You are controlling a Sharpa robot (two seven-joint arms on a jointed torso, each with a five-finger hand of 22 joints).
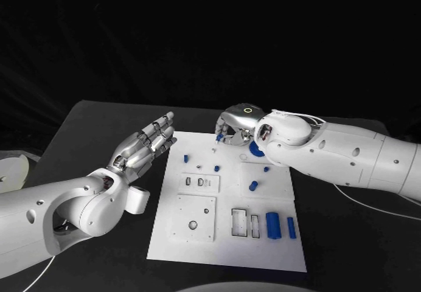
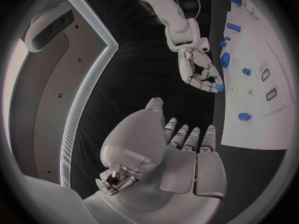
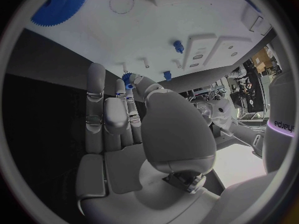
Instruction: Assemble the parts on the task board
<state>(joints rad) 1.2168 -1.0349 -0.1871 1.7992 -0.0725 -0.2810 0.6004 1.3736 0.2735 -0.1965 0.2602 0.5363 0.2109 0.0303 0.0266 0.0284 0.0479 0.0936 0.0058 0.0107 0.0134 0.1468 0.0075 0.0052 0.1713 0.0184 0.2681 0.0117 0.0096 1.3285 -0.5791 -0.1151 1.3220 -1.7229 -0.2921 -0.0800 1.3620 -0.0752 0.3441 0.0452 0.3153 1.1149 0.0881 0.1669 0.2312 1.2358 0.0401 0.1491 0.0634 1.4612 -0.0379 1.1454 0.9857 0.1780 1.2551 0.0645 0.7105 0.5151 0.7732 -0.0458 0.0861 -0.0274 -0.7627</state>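
Task board (image 1: 230, 246) beneath right hand (image 1: 233, 129) pinching small blue part (image 1: 218, 138); left hand (image 1: 145, 146) released alongside.

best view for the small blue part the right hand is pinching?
Right wrist view: the small blue part sits close up at the right hand's fingertips, above the task board. The left wrist view shows it from the side, tiny, at those fingertips. In the head view it is a blue sliver under the hand.

**A dark room around the counter**

We see a black counter (image 1: 97, 131) with a matte top. Behind it we see only darkness. At one side, we notice a grey panel (image 2: 59, 84) with a thin bright strip (image 2: 84, 89) along its edge.
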